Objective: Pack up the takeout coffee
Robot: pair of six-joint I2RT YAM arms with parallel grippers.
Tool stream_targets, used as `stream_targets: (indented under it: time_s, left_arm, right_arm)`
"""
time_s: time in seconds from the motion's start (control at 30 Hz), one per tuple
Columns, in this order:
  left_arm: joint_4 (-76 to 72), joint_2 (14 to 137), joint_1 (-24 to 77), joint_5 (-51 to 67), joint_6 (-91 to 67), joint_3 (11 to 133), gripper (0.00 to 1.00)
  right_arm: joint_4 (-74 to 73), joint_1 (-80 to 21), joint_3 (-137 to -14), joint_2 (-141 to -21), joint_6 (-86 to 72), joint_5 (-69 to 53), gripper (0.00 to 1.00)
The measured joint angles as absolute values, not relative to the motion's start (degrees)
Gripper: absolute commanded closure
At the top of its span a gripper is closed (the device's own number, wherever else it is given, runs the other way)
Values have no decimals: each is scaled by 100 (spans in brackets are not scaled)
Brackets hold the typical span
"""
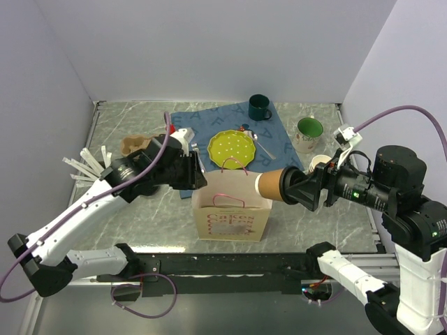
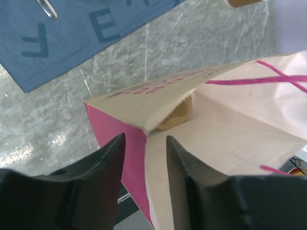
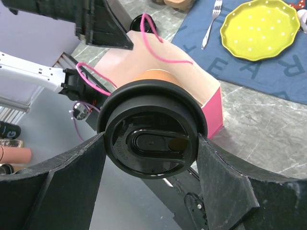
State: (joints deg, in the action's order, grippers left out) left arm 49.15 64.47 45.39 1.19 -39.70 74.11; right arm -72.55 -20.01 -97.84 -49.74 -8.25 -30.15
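Right tool [image 3: 151, 143] clenched on the black lid of the takeout coffee [image 1: 269, 184]. Cup tipped sideways, base out ahead of the tool, above one edge of the paper bag [image 1: 230, 216]. Left tool [image 2: 145, 139] released, jaws parted astride the bag's corner rim, not pinching. Likely trouble: unheld mouth sagging shut, cup base snagging the rim, bag toppling on the surface [image 1: 167, 220], coffee leaking through the sideways lid.

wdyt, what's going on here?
The right gripper has its jaws closed on the black lid of the takeout coffee, holding the cup on its side at the top right corner of the paper bag. The left gripper is at the bag's left rim, jaws apart on either side of the paper edge, not clamping it. The cup is not in the bag yet.
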Motion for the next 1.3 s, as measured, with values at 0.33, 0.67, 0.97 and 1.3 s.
stream_targets:
  time_s: [0.33, 0.67, 0.97, 1.3]
  left_arm:
    - [5033, 7188, 4560, -86, -3833, 7979, 99]
    - [4473, 7631, 4563, -434, -3975, 8724, 99]
    - [3754, 6670, 4565, -519, -4169, 7181, 99]
    - [2838, 5795, 4687, -325, -4112, 6143, 99]
  right_arm:
    - [-7273, -2012, -10022, -5105, -801, -2698, 55]
    - [-7253, -2215, -10348, -5356, -722, -2571, 56]
    - [-7091, -3336, -9620, -5078, -386, -2231, 57]
    - [-7072, -4720, -8864, -5043, -207, -550, 60]
